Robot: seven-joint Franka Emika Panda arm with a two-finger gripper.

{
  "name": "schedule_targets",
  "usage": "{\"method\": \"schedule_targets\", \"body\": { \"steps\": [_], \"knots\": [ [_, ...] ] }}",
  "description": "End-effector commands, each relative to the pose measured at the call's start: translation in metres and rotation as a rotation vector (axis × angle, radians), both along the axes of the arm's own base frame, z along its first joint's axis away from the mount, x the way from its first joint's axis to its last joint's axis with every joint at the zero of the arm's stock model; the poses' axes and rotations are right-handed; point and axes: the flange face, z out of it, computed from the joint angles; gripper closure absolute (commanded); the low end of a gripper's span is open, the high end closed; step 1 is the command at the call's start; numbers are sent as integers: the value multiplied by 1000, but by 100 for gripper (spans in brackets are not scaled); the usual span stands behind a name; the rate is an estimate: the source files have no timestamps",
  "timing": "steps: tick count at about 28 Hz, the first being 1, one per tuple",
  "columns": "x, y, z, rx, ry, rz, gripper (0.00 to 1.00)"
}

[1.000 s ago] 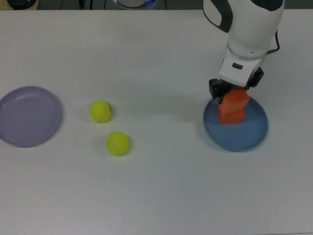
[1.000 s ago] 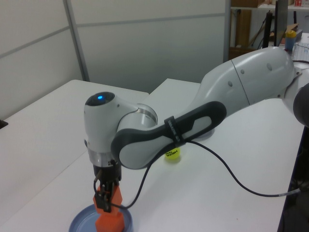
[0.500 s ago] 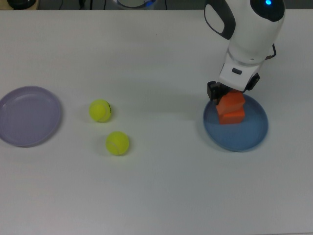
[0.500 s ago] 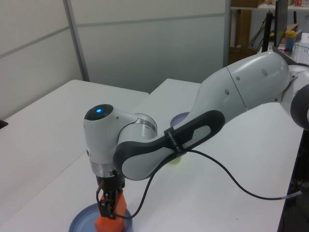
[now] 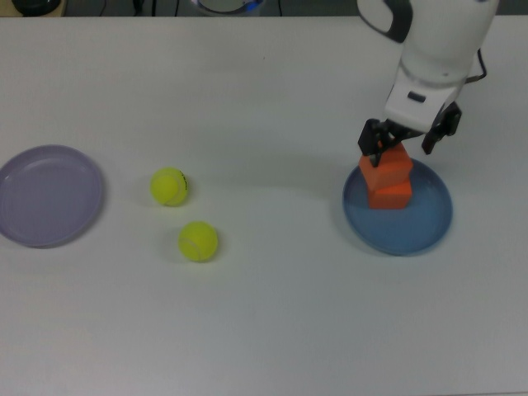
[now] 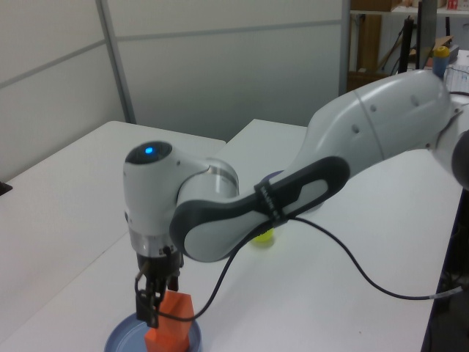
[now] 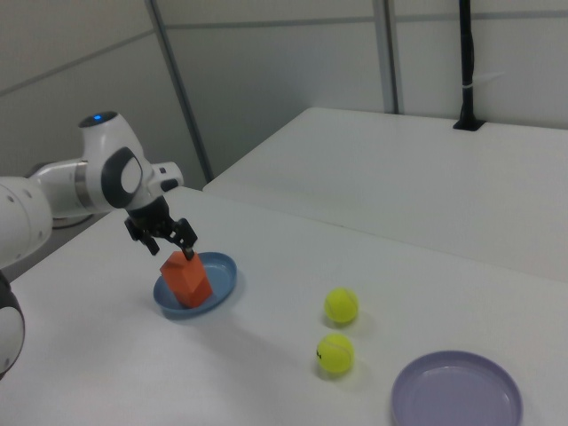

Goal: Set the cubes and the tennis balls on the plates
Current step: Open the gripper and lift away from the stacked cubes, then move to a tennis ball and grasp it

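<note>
Two orange cubes sit stacked on the blue plate (image 5: 429,227), the upper cube (image 5: 386,168) resting askew on the lower cube (image 5: 390,195). My gripper (image 5: 402,145) hangs just above the stack, open, with a finger on either side of the upper cube's top and apart from it. The right view shows the gripper (image 7: 164,241) over the cubes (image 7: 185,280) too. Two tennis balls (image 5: 169,186) (image 5: 198,241) lie on the table between the plates. At the top view's left edge lies the lavender plate (image 5: 49,195), with nothing on it.
The white arm reaches in from the top view's upper right, over the table behind the blue plate. A cable trails from the arm in the left view. Bare white table surrounds the balls and plates.
The gripper has opened, let go of the upper cube and lifted slightly. The cube stays stacked on the lower one in the blue plate.
</note>
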Motion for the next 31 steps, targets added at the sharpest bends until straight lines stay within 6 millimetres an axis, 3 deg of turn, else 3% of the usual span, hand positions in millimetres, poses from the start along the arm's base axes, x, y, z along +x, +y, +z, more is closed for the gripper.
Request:
{"method": "schedule_targets", "body": {
  "steps": [1,3,6,13,14,17,18,19,24,31],
  "knots": [
    [-3,-12,51,62,-36,-101,0],
    [5,-31,77,101,-51,-145,0],
    [11,-52,96,106,-69,-173,0],
    [45,-145,101,16,-25,-283,0],
    [54,-174,99,15,-14,-309,0],
    [66,-218,99,37,9,-333,0],
    [69,-231,95,41,22,-332,0],
    [73,-256,86,31,48,-323,0],
    [78,-306,59,2,100,-300,0],
    [73,-344,13,10,173,-231,0]
  ]
}}
